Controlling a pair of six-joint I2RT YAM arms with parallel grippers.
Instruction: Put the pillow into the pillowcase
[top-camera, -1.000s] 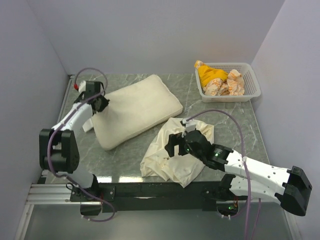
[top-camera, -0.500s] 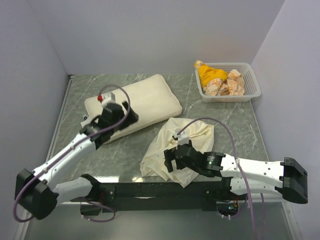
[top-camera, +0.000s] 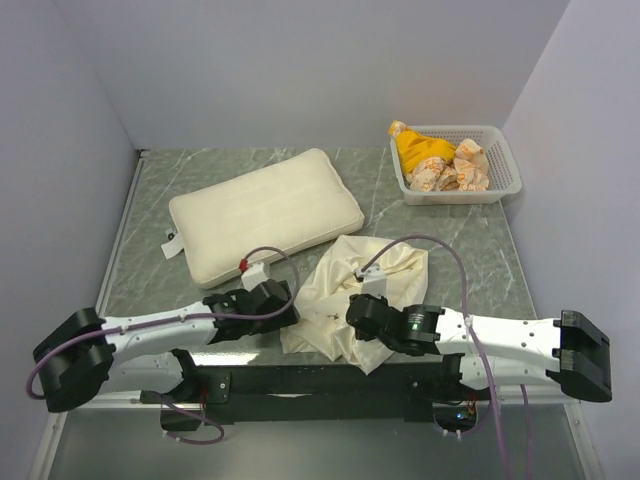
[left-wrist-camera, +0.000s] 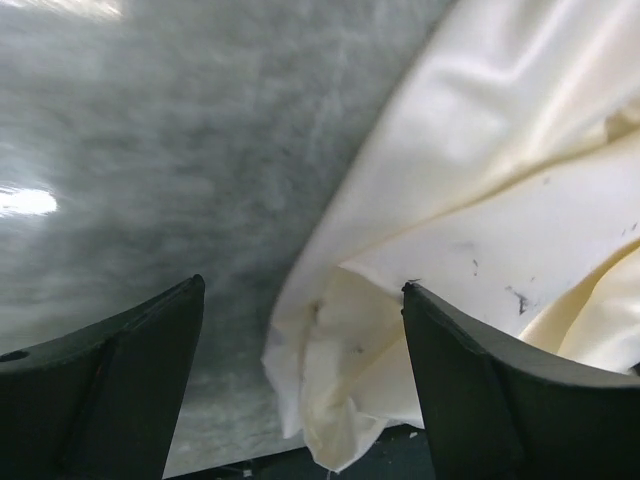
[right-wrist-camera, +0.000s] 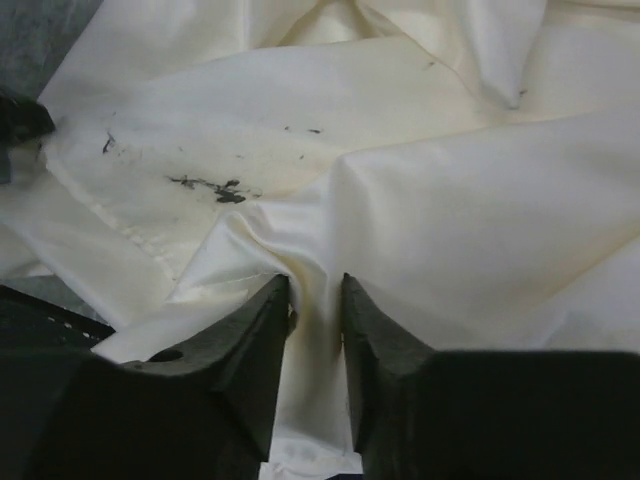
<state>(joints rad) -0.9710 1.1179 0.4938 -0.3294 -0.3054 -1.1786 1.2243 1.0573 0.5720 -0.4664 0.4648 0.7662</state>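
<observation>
The plump cream pillow (top-camera: 265, 215) lies flat at the back left of the table, touched by neither gripper. The limp, wrinkled pillowcase (top-camera: 385, 275) is heaped at the front centre. My left gripper (top-camera: 290, 312) is low at its left corner. In the left wrist view the left gripper (left-wrist-camera: 300, 285) is open, with a corner of the pillowcase (left-wrist-camera: 480, 180) lying between its fingers (left-wrist-camera: 110, 380) and touching neither. My right gripper (top-camera: 352, 322) presses into the heap. In the right wrist view the right gripper (right-wrist-camera: 312, 285) is closing around a raised fold of the pillowcase (right-wrist-camera: 400, 150).
A white plastic basket (top-camera: 508, 160) holding a yellow cloth (top-camera: 420, 150) and patterned cloths stands at the back right. Grey walls close in the table on three sides. The black front rail (top-camera: 300, 380) runs just below the pillowcase. Marbled tabletop (left-wrist-camera: 180, 150) shows left of the cloth.
My left arm swung from the pillow's left end to the front, opened, and now sits at the pillowcase's left corner. The right gripper sank into the pillowcase and is closing on a fold.
</observation>
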